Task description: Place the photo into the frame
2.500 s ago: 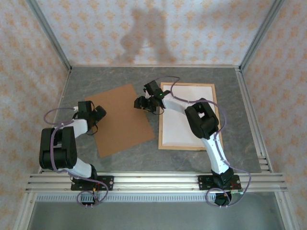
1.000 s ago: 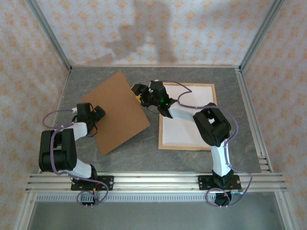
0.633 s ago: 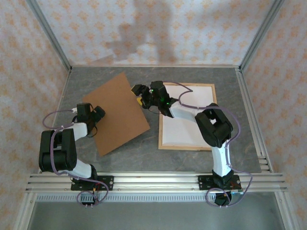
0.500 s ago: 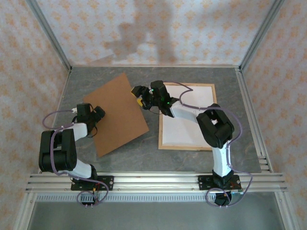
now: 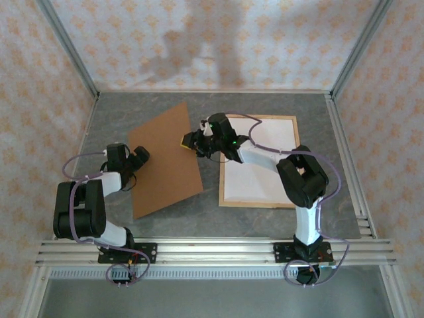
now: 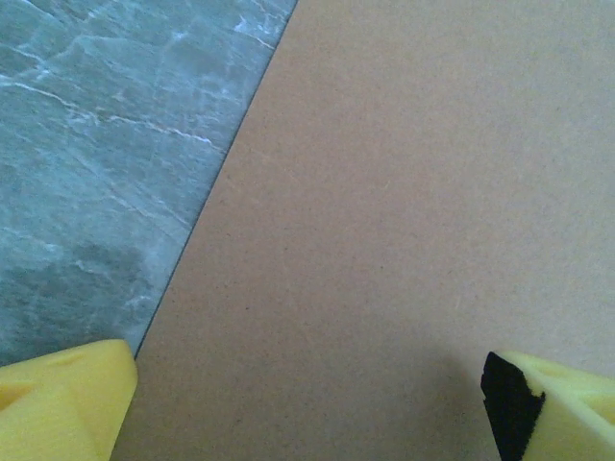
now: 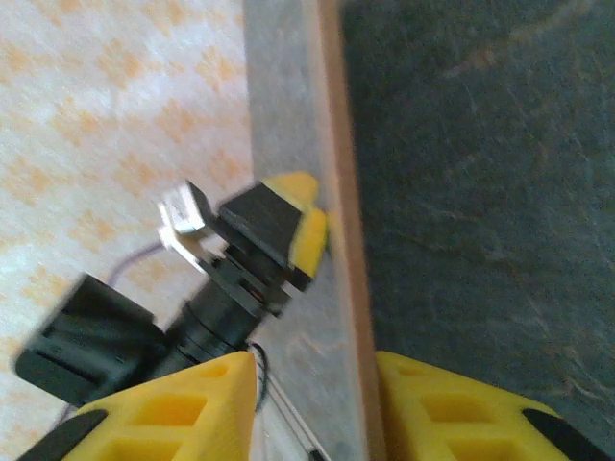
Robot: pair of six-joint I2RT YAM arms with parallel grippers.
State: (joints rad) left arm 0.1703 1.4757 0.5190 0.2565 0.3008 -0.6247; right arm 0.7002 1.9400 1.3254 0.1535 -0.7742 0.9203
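Observation:
The frame (image 5: pixel 255 205), thin light wood, lies flat right of centre. A plain white sheet (image 5: pixel 255 179) fills it, which looks like the photo's white back. A brown backing board (image 5: pixel 162 165) stands tilted left of it. My right gripper (image 5: pixel 192 141) is at the board's right edge. In the right wrist view that edge (image 7: pixel 338 144) runs between the fingers of the gripper (image 7: pixel 315 384), against the right one, with a gap to the left one. My left gripper (image 5: pixel 138 156) stands wide open over the board's left edge (image 6: pixel 404 192), holding nothing (image 6: pixel 307 413).
Grey marbled tabletop (image 6: pixel 86 144) surrounds the board and frame. Patterned walls with metal posts close in the back and sides. An aluminium rail (image 5: pixel 212 248) with both arm bases runs along the near edge. A finger of the left gripper (image 7: pixel 306 230) shows beyond the board.
The board has swung and now looks narrower and steeper. My right gripper has risen, and its jaws have narrowed around the board's edge. The left arm has barely moved.

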